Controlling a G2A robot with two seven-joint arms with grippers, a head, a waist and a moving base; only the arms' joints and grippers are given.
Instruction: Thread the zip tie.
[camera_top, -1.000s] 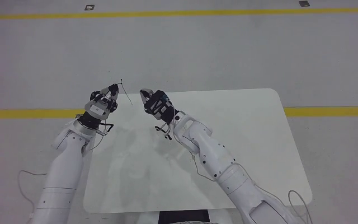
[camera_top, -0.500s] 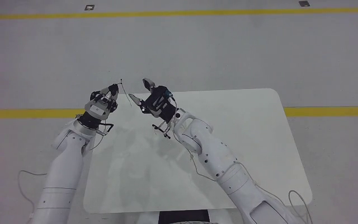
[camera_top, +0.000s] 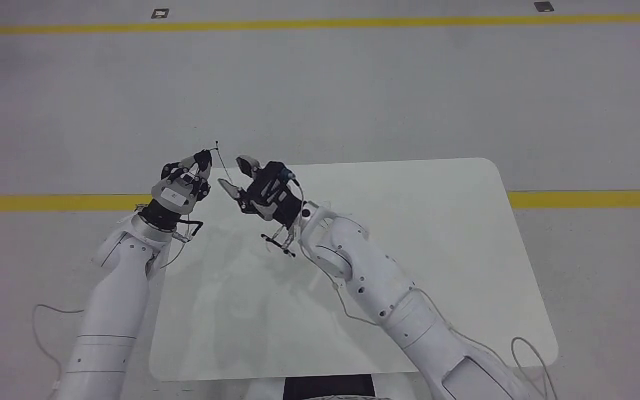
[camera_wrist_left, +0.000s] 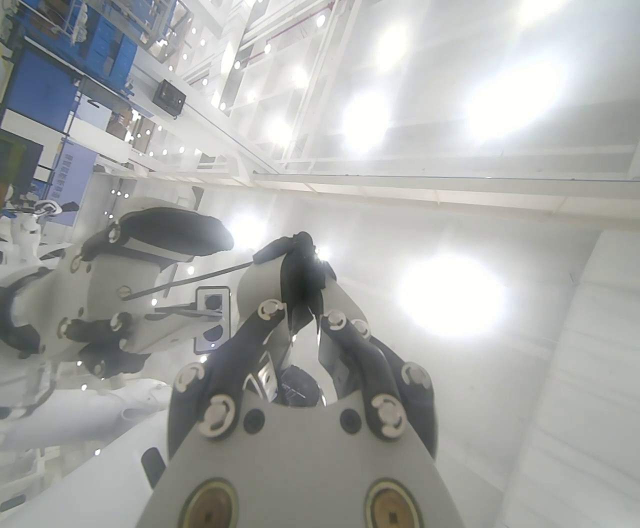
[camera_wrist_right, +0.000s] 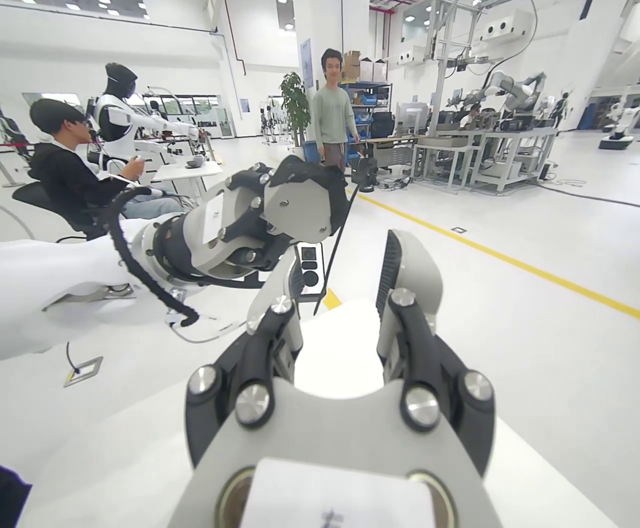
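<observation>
The white tabletop (camera_top: 420, 260) is lying under both arms. Over its far left corner the right end effector (camera_top: 234, 175) is hovering with fingers spread, just beside the left end effector (camera_top: 200, 165), which is pinching the black zip tie (camera_top: 224, 165), its strap reaching toward those spread fingers.

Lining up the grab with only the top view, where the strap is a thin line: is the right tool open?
Observer: Yes; its wrist view shows the right tool open, with the zip tie hanging so its free end lines up with the gap between the fingers.
Operator: Touching either one?
Observer: It ends close beside one of them; contact I cannot tell.
Operator: And the other arm?
Observer: Its wrist view shows the left tool shut on the tie's other end.
</observation>
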